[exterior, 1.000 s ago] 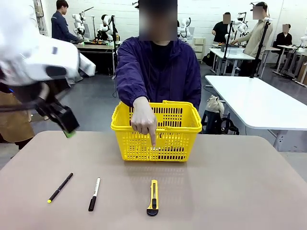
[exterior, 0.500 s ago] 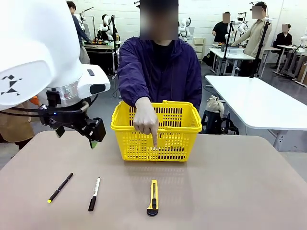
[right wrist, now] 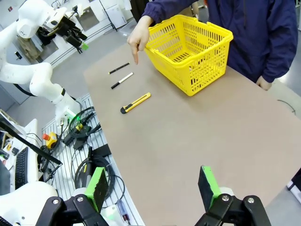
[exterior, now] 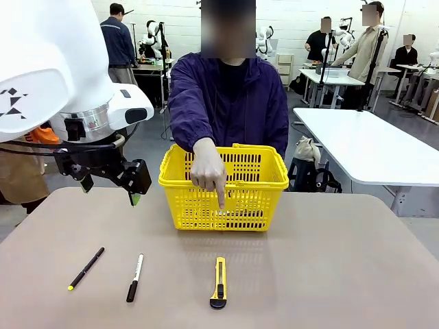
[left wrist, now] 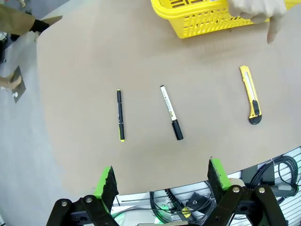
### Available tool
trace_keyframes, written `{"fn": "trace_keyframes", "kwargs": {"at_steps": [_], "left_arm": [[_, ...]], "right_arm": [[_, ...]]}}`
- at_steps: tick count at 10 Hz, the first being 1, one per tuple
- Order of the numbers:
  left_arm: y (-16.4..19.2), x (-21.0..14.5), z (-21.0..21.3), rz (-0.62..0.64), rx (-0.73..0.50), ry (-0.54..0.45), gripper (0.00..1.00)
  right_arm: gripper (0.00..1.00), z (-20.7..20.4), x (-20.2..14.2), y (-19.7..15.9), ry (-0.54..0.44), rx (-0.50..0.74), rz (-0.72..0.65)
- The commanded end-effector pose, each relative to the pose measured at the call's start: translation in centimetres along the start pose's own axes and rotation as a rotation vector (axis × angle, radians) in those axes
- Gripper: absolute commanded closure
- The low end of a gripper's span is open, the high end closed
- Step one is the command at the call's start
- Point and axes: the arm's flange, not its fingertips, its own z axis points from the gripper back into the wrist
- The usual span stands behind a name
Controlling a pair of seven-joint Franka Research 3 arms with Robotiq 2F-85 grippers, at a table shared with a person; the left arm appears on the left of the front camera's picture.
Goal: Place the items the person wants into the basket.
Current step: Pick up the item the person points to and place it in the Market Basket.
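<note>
Two sets of fingers: left fingers (left wrist: 103, 183) and right fingers (right wrist: 208, 184) spread, holding nothing.
Utility knife (exterior: 219, 282): flat on surface (exterior: 329, 260), in front of basket (exterior: 254, 205).
Person's hand (exterior: 206, 171): pointing down toward knife.

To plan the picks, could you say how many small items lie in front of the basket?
3: black pen leftmost, white-and-black marker beside it, yellow utility knife in front of the basket. The basket's inside is partly hidden, so more may lie there.

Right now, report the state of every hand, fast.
Left hand: open, holding nothing.
Right hand: open, holding nothing.
Person's hand: index finger pointing down, holding nothing.
</note>
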Motion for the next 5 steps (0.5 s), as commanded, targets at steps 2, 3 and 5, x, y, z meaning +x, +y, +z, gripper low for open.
{"fn": "trace_keyframes", "kwargs": {"at_steps": [2,3,5], "left_arm": [[-0.29,-0.44,-0.25,0.0,0.024,-0.006,0.0],[-0.29,-0.44,-0.25,0.0,0.024,-0.006,0.0],[-0.29,-0.44,-0.25,0.0,0.024,-0.006,0.0]], "right_arm": [[0.0,0.15,0.17,-0.1,-0.026,0.008,0.017],[0.0,0.15,0.17,-0.1,-0.026,0.008,0.017],[0.0,0.15,0.17,-0.1,-0.026,0.008,0.017]]}}
